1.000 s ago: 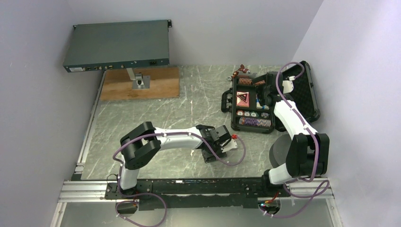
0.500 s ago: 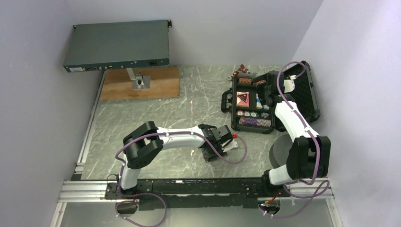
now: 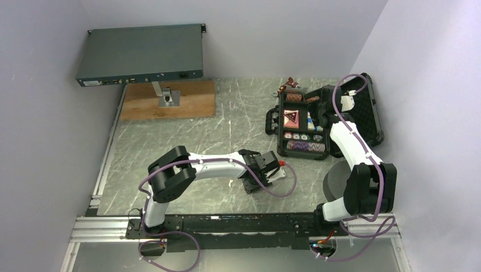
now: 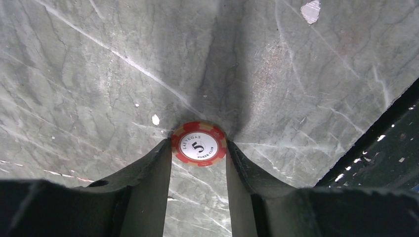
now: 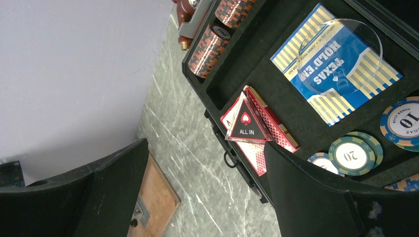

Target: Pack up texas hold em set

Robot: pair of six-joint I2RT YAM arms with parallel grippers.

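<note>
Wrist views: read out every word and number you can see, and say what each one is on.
"5", "LAS VEGAS", "POKER CLUB": red chip.
"TEXAS HOLD'EM": blue deck.
"ALL IN": triangle.
"20": green chip.
"10": blue chip; its rim lettering is partly cut off.
Mark on the chip roll: too small to read.
</note>
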